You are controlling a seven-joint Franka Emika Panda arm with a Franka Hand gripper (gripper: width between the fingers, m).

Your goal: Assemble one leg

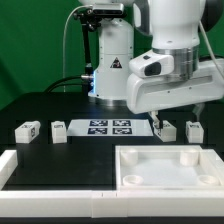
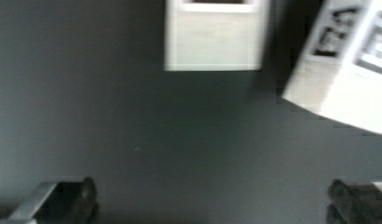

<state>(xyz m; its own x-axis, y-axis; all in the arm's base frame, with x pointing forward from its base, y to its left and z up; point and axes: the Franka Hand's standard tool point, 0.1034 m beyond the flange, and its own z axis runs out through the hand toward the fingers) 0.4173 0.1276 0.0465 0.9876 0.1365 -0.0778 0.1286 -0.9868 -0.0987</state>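
Four small white legs lie in a row on the dark table: two at the exterior view's left point(image 1: 27, 131) point(image 1: 58, 130) and two at its right point(image 1: 166, 130) point(image 1: 195, 130). My gripper point(image 1: 158, 120) hangs just above the table beside the nearer right leg. In the wrist view the gripper point(image 2: 213, 190) is open and empty, with dark fingers point(image 2: 63, 186) wide apart over bare table. Beyond them lie one white leg point(image 2: 216, 35) and a second, tilted leg showing its tag point(image 2: 342, 65). Neither leg is between the fingers.
The marker board point(image 1: 108, 127) lies between the two pairs of legs. A large white tray-like piece with corner holes point(image 1: 128, 157) sits at the front right. A white L-shaped rail point(image 1: 20, 165) runs along the front left. The robot base point(image 1: 112, 60) stands behind.
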